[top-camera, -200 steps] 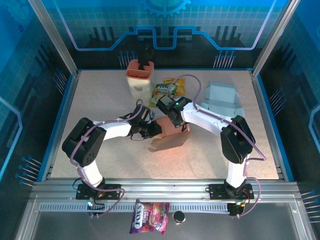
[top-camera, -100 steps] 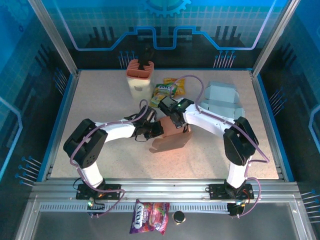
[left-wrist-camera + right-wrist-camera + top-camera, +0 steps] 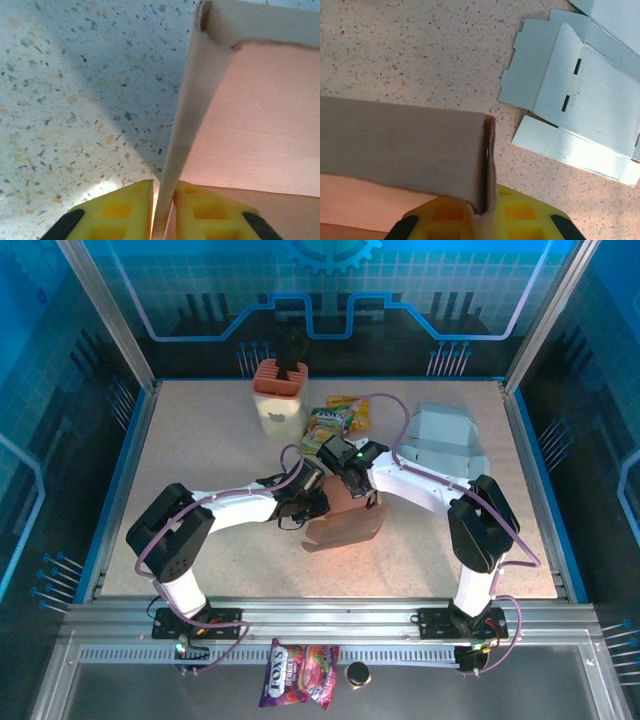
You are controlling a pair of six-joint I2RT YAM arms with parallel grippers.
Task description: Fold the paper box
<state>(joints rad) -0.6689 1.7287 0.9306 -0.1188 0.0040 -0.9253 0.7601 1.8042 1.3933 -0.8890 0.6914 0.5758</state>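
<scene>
Left gripper [image 3: 162,189] is pinched edge-on onto a thin upright wall of the paper box [image 3: 345,523], card sandwiched between its 2 yellow fingers [image 3: 125,207]; the box sits mid on the table [image 3: 200,440] between the 2 arms. Right gripper [image 3: 482,206] is clamped on a folded corner flap at the box's far edge. The card looks light, thin and easily mis-creased, so it is best held gently at panel edges near the fold lines; a spare flat blank [image 3: 580,95] lies further right.

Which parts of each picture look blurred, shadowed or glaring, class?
Left wrist: the brown box flap blurs near the lens, its shadow darkening the table. Right wrist: glare on the blue box blank. Top external: unevenly lit, sharp throughout.
</scene>
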